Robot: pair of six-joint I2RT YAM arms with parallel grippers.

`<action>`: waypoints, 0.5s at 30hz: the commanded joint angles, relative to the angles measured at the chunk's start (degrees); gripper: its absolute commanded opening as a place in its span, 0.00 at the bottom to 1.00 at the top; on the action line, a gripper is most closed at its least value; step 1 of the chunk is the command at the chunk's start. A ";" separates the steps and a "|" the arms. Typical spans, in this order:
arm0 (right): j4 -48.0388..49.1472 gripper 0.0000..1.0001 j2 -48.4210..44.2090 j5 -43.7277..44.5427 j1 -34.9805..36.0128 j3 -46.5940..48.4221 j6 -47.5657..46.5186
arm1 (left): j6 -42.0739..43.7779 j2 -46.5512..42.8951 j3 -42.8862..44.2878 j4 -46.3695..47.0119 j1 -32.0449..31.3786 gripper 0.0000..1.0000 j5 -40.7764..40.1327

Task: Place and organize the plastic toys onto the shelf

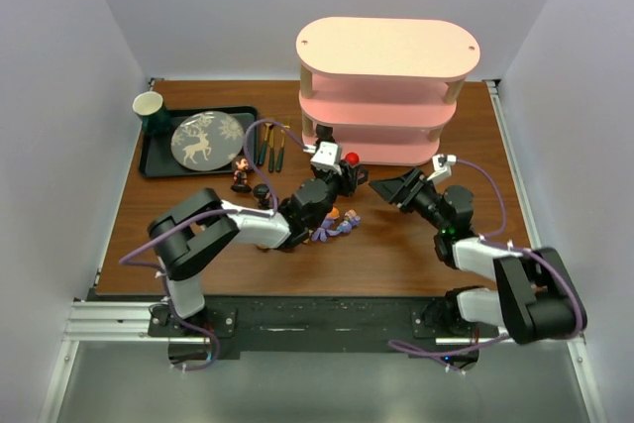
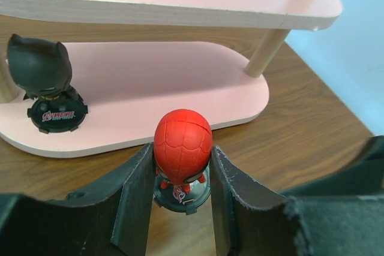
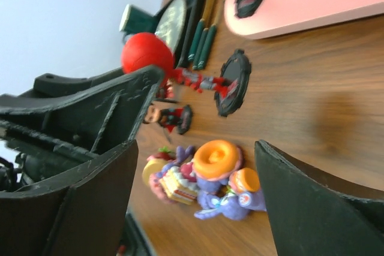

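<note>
My left gripper (image 1: 342, 173) is shut on a red-headed figurine (image 2: 182, 147), its head between the pads, just in front of the pink shelf (image 1: 386, 86). A black eared figurine (image 2: 45, 82) stands on the shelf's bottom tier (image 2: 168, 88). My right gripper (image 1: 388, 188) is open and empty, to the right of the left gripper. Between its fingers, in the right wrist view, a pile of purple bunny toys (image 3: 225, 178) lies on the table; it also shows in the top view (image 1: 337, 225). Two small dark figurines (image 1: 241, 175) stand left of the left arm.
A black tray (image 1: 158, 160) at the back left holds a patterned plate (image 1: 206, 138) and a green cup (image 1: 149, 106). Gold-and-green spoons (image 1: 272, 146) lie between the tray and the shelf. The shelf's upper tiers overhang the bottom one.
</note>
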 commanded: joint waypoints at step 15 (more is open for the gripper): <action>-13.83 0.85 -5.93 1.47 -2.92 1.09 -8.07 | 6.41 12.88 13.93 5.21 5.54 0.04 -0.87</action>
